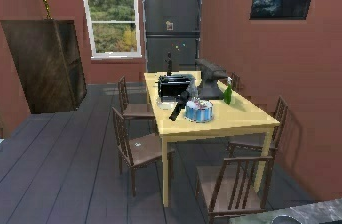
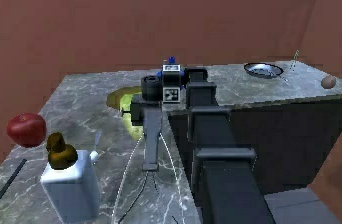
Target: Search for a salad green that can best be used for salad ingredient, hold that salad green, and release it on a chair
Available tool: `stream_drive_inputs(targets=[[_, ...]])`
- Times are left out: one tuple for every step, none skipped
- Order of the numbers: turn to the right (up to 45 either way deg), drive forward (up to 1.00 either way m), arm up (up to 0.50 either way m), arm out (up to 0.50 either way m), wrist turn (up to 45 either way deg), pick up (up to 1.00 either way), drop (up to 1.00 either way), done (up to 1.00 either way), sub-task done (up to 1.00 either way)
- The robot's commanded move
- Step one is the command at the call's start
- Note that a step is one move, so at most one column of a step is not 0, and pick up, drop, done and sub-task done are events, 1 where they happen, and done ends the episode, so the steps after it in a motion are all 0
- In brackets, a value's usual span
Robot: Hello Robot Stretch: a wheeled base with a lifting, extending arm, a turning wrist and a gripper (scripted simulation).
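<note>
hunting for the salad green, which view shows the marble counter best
The arm side view: the marble counter spreads across it, carrying a red round thing, a bowl and a yellow-green thing. The forward view catches just a grey corner of it at its bottom right edge.

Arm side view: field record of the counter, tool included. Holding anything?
surface: grey marble counter
tool: at the yellow-green thing lying on the counter
held: cannot tell
left: red round thing, white bottle with brown top
far right: metal bowl, small brown thing
</note>
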Motion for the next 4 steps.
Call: stream_drive_inputs(targets=[[0.0,0.00,0.00,0.00,45.0,0.00,0.00,0.00,0.00],[0.0,0.00,0.00,0.00,45.0,0.00,0.00,0.00,0.00],[0.0,0.00,0.00,0.00,45.0,0.00,0.00,0.00,0.00],[0.0,0.00,0.00,0.00,21.0,0.00,0.00,0.00,0.00]])
